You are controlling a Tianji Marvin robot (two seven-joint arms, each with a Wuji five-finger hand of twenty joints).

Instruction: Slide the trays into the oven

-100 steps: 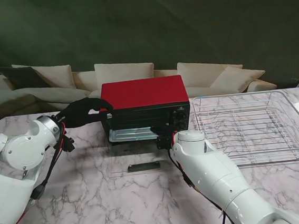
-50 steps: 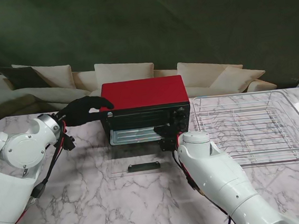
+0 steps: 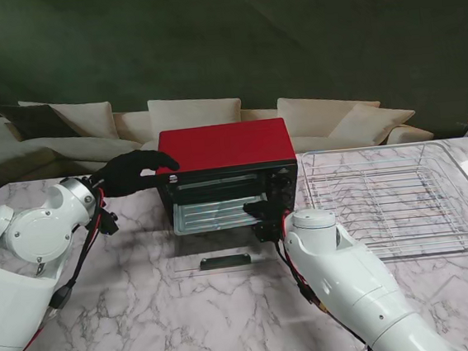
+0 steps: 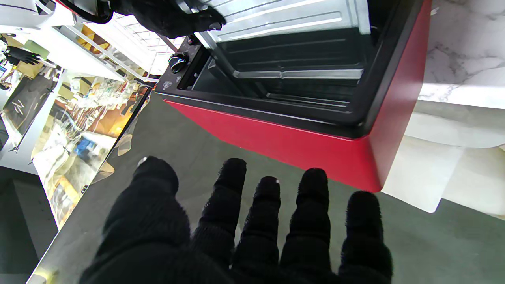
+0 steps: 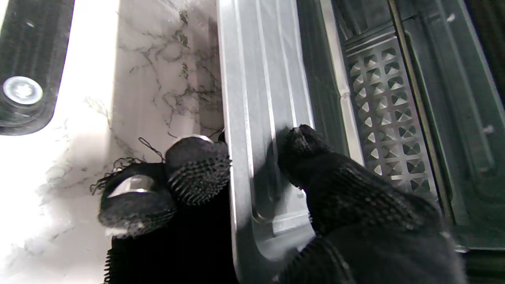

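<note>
Right robot hand [image 5: 252, 205] pinches baking tray [image 3: 213, 215] corner at oven [image 3: 225, 147] mouth; left robot hand [image 3: 134, 172] spread wide, resting on oven's top corner.

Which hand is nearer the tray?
Right. The right hand pinches the tray at its edge; the left hand rests at the oven top's left corner.

The left hand [image 3: 134, 172] reaches toward 3 o'clock, fingers spread; the right hand [image 3: 264, 212], at 12 o'clock, is pinched closed.
</note>
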